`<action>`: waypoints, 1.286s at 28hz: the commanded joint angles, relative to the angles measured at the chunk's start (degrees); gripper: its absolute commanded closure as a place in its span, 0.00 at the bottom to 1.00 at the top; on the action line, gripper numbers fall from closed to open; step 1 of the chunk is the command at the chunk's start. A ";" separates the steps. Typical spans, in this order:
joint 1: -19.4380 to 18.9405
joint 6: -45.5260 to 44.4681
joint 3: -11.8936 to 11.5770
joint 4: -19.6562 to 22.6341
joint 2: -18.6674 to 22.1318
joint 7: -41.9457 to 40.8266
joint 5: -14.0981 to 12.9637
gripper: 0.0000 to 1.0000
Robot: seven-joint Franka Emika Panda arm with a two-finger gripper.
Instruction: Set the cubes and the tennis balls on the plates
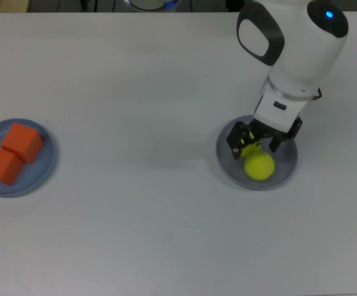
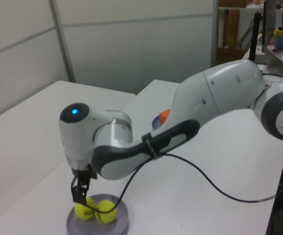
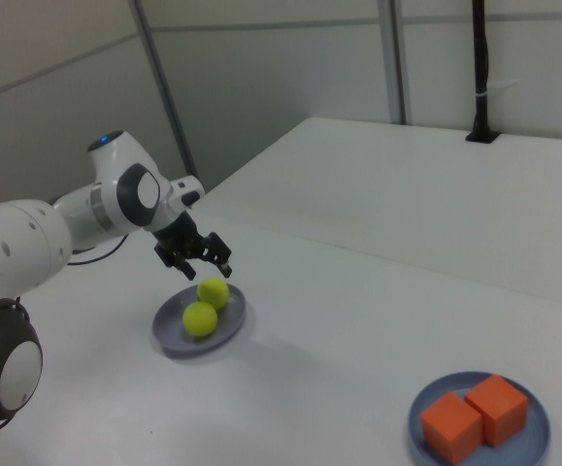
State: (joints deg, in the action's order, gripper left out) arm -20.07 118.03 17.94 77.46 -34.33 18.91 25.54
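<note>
My gripper (image 1: 256, 140) hung released, fingers spread, just above the lavender plate (image 1: 287, 169) at the top view's right, where both tennis balls (image 3: 206, 305) rested touching. Both cubes (image 1: 12, 153) sat together on the blue plate (image 1: 49, 161), far left.

White arm (image 2: 214, 98), grey joints, blue light, black claw (image 1: 256, 137).

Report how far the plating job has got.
Done: both orange cubes sit on the light blue plate, and both tennis balls rest on the lavender plate. In hand: nothing; the gripper hangs open just above the balls. Left: nothing to place that I can see; the arm only needs to pull clear.
</note>
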 commanded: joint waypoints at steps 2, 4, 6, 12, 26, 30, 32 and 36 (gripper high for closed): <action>2.49 -2.53 -0.62 1.73 6.29 -0.10 -4.36 0.00; 3.28 -3.94 -0.80 1.64 8.47 -0.10 -6.20 0.00; 4.60 -5.25 -1.06 1.73 10.41 -0.28 -7.78 0.00; 8.91 -11.33 -1.67 1.47 14.11 -4.23 -8.49 0.00; 16.30 -25.82 -8.52 0.85 24.65 -20.13 -15.43 0.00; 16.30 -31.27 -11.43 0.94 27.82 -26.98 -16.84 0.00; 16.56 -34.17 -13.27 0.94 29.58 -27.79 -17.81 0.00; 16.56 -37.33 -17.13 0.94 31.51 -27.52 -18.16 0.00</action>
State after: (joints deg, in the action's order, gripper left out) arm -3.12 84.03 4.70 76.89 -5.82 -7.14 9.14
